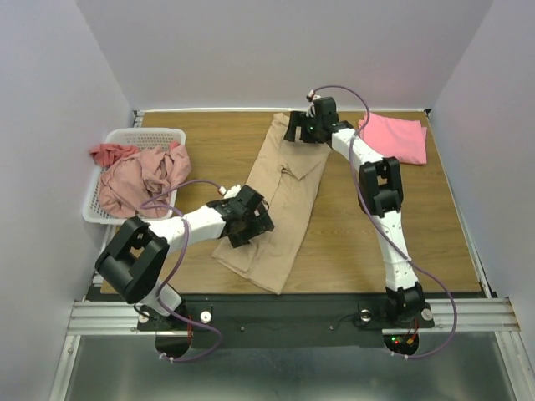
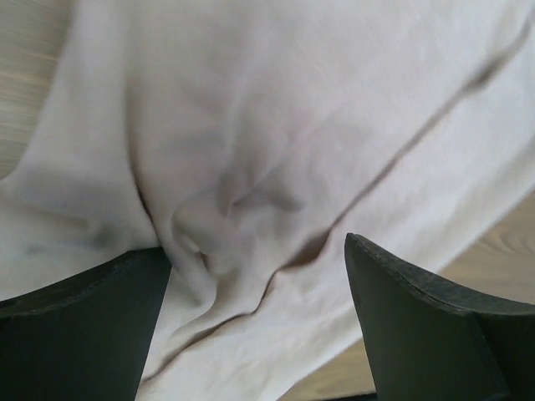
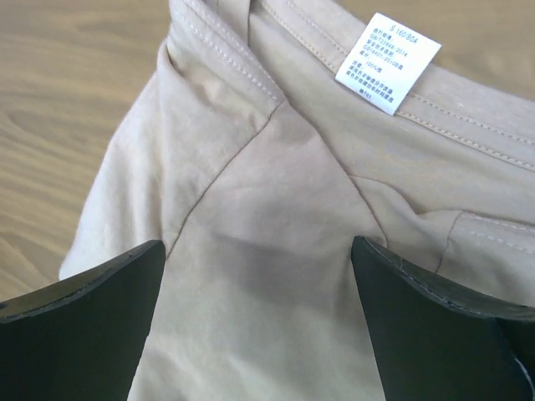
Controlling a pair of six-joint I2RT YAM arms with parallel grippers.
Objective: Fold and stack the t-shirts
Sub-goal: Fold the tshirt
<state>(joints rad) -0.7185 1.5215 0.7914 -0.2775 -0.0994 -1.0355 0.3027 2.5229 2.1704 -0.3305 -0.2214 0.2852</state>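
The tan shirt (image 3: 276,200) fills the middle, white tag (image 3: 388,63) at one o'clock. The right gripper (image 3: 257,259) is wide open at six o'clock.

White mesh basket (image 1: 150,134) on wooden table (image 1: 435,225), left

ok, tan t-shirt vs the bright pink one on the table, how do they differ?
The tan t-shirt sprawls long and rumpled down the middle of the wooden table; the bright pink t-shirt is a compact, flat fold at its far right corner. Tan covers far more surface than pink. Both lie on that table.
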